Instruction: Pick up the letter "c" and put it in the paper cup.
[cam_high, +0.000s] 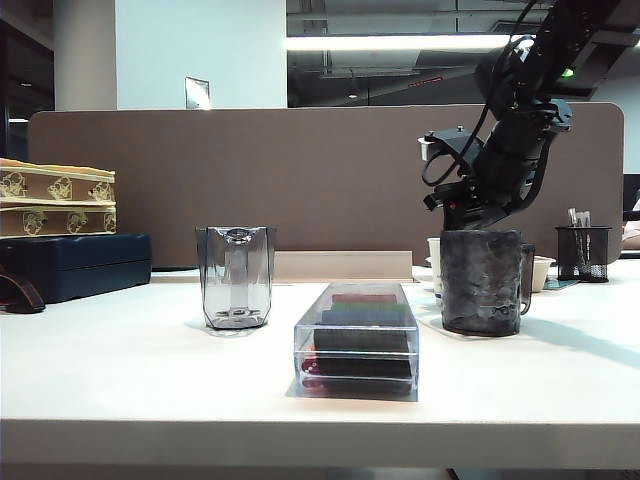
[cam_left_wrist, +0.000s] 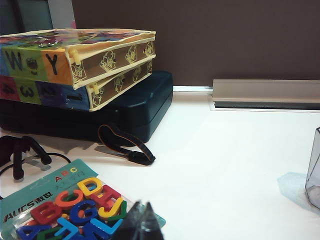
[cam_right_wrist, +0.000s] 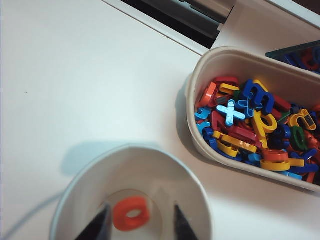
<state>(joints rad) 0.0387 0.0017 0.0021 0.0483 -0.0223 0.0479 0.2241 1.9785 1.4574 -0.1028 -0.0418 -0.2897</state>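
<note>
The letter "c" (cam_right_wrist: 131, 213) is a small, flat, orange-red plastic piece with a rounded body and a hole at its middle. It lies flat on the bottom of the paper cup (cam_right_wrist: 90, 172), near the centre of the cup's round floor. The paper cup is white, stands upright with its mouth open upward, and sits just beside the white tub of coloured letters (cam_right_wrist: 196, 116).

A: What colour is the letter "c" (cam_right_wrist: 131, 213)?
B: Orange-red, against the paper cup's (cam_right_wrist: 85, 187) white.
A: And the tray (cam_right_wrist: 197, 125)?
B: Cream, full of red, blue, yellow and green letters (cam_right_wrist: 250, 125).
A: The fingers (cam_right_wrist: 100, 225)?
B: Black. The table (cam_right_wrist: 75, 75) is white, the mug (cam_high: 482, 282) mottled dark grey.
</note>
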